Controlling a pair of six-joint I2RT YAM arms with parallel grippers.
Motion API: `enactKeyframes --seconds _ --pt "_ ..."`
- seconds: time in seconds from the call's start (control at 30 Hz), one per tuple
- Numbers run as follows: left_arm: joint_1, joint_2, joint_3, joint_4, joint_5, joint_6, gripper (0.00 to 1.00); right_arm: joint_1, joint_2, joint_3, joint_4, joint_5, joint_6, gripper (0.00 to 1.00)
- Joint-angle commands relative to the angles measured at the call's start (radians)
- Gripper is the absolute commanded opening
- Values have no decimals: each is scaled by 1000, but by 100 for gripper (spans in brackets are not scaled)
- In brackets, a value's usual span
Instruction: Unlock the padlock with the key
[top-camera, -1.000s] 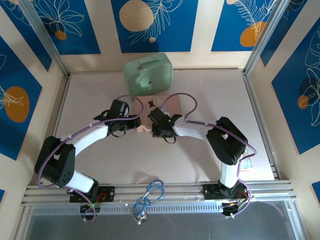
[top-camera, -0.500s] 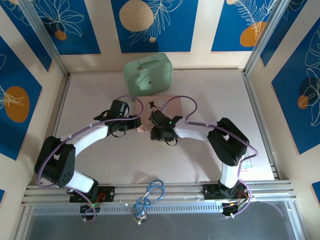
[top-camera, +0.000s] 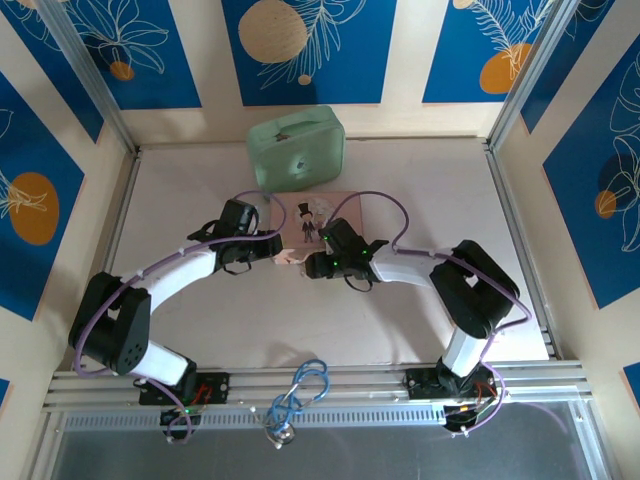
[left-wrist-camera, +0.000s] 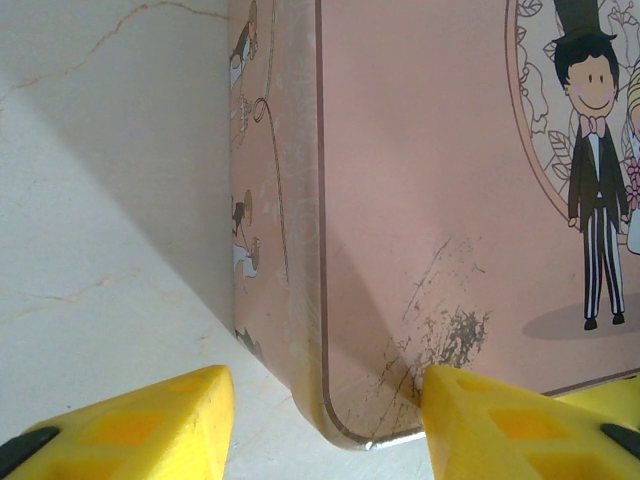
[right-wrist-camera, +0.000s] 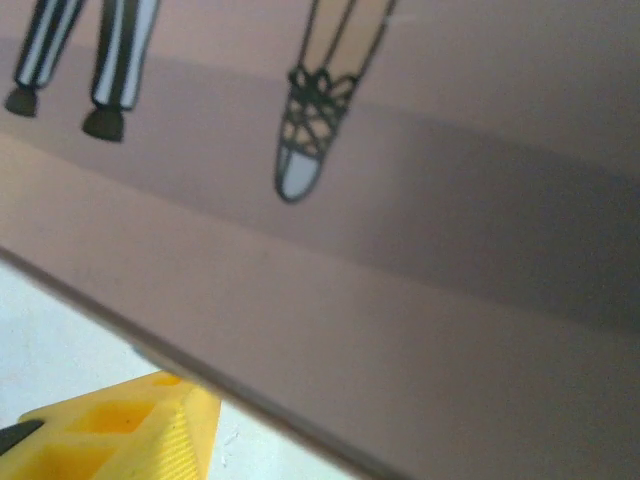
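Top external: left hand (top-camera: 283, 256) and right hand (top-camera: 310, 263) meet at the near edge of the pink box (top-camera: 318, 215); the padlock is too small to pick out.
Left wrist: the left hand is about half open, straddling the box corner.
Right wrist: one yellow finger (right-wrist-camera: 120, 430) shows beside the box edge, and I can't tell its spread. This looks like the approach step, so next is to find and steady the padlock.

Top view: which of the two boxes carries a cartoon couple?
The flat pink box; the taller mint-green case behind it has no picture.
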Motion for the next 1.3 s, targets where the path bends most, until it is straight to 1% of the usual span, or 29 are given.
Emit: enactKeyframes --seconds 0.0,0.07,0.1,0.27,0.43,0.53,0.6,0.73,0.9,0.97,1.03,1.1,1.27 --pt "14 7 15 -29 9 15 51 -4 34 13 30 -23 -39 53" --pt "14 6 16 -32 7 14 51 -3 44 20 22 -20 -41 49" --pt "13 4 17 -32 6 15 51 -4 46 18 22 -19 -41 48" --pt "14 4 14 -29 9 13 51 -1 46 18 10 7 -39 49" --pt "14 7 7 -19 13 11 51 2 65 56 -39 63 -26 46" --pt "13 7 3 -17 15 13 51 8 75 67 -40 67 -25 46" --pt "13 7 0 -16 15 13 51 15 74 66 -28 65 -30 46" --pt "14 7 -3 -13 18 13 51 31 65 65 4 64 -41 51" --pt "14 6 -4 -11 20 13 51 40 71 74 7 104 -4 51" --pt "13 6 -5 -9 20 14 51 48 74 81 -1 135 13 50" --pt "14 6 -7 -8 21 14 51 55 78 93 -17 164 27 45" --pt "14 5 -9 -8 21 14 51 57 88 111 -43 186 41 44" --pt "14 1 -11 -9 21 17 50 60 110 158 -130 236 94 29"
